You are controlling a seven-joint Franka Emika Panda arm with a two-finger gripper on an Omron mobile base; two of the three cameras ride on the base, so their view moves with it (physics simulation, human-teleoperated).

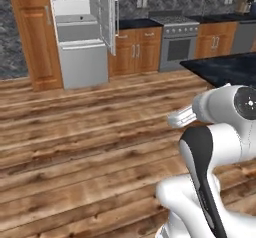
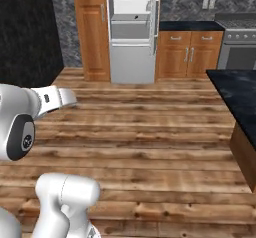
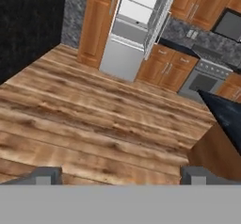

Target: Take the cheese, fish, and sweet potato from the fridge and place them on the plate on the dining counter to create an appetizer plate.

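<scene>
At about eleven o'clock in the left base view stands the fridge (image 1: 82,37), its door swung open to the right, white shelves bare as far as can be made out and the grey lower drawer shut. A tiny dark speck sits on one shelf; what it is cannot be told. To its right run wooden cabinets (image 1: 136,49) and a steel oven (image 1: 178,47) under a dark wall counter. At three o'clock the black marbled dining counter (image 1: 227,67) is cut off by the frame edge, and the arm's white links cover part of it.

The right base view puts the fridge at twelve o'clock and adds a black wall panel (image 2: 25,29) at ten o'clock, which the left view lacks. The surface edge with its wooden base shows at three o'clock.

The hand view looks down over the plank floor (image 3: 94,115) toward the fridge at twelve o'clock. The gripper (image 3: 120,176) shows two dark finger tips (image 3: 46,175) at the bottom, far apart: the jaws stand wide open with nothing between them. Cheese, fish, sweet potato and plate cannot be made out.
</scene>
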